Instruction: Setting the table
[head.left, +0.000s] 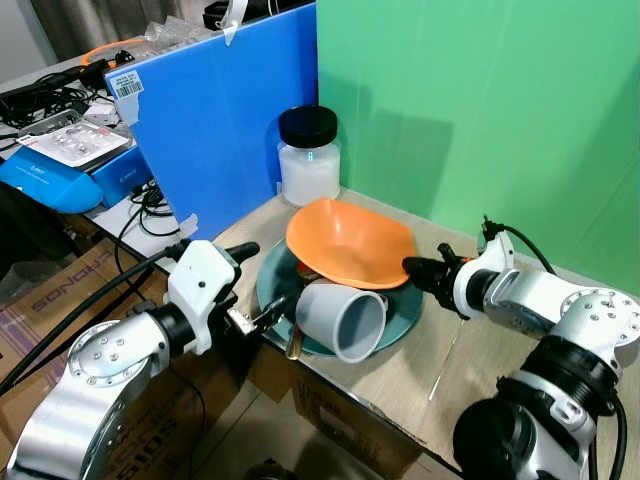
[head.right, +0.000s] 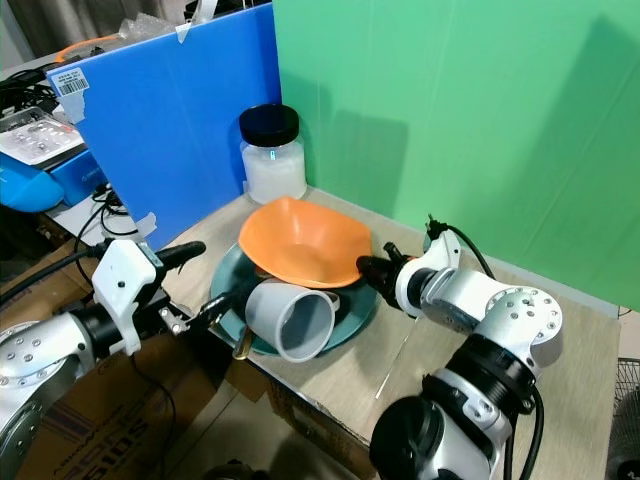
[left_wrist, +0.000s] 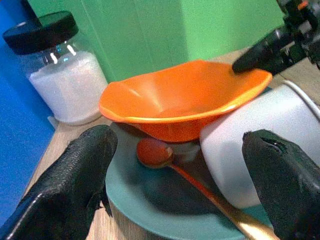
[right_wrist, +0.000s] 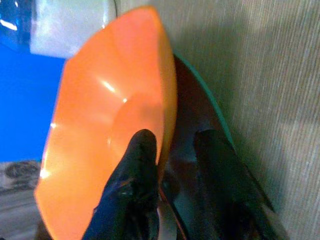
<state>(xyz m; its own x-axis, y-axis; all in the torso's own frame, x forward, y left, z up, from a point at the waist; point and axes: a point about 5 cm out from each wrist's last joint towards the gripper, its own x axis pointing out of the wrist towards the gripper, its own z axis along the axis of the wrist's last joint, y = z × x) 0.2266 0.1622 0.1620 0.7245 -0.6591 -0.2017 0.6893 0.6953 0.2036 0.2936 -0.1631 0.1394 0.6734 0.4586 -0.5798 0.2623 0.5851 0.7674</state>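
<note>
- Open around the rim of the orange bowl (head.left: 350, 243), the right gripper (head.left: 418, 268) is reaching in from the robot's right, with one finger (right_wrist: 136, 165) lying inside the bowl and the other finger (right_wrist: 220, 170) sitting under its edge, so the claw is open astride the bowl's wall.
- The orange bowl is sitting tilted above the teal plate (head.left: 400, 322), with its near side resting on the white cup (head.left: 340, 318).
- The white cup is lying on its side on the plate, its open mouth pointing toward the robot and its handle showing at the top.
- A spoon (left_wrist: 170, 162) with a red bowl and a gold handle is lying on the plate, its red end tucked under the orange bowl and just beside the cup.
- The left gripper (head.left: 262, 285) is hovering at the plate's near-left edge with its fingers (left_wrist: 75, 175) spread wide apart, framing the plate and spoon without touching them.
- A glass jar (head.left: 309, 157) with a black lid and white contents is standing upright behind the plate on the wooden table (head.left: 450, 360), against the blue board (head.left: 225, 110) and the green backdrop (head.left: 480, 110).
</note>
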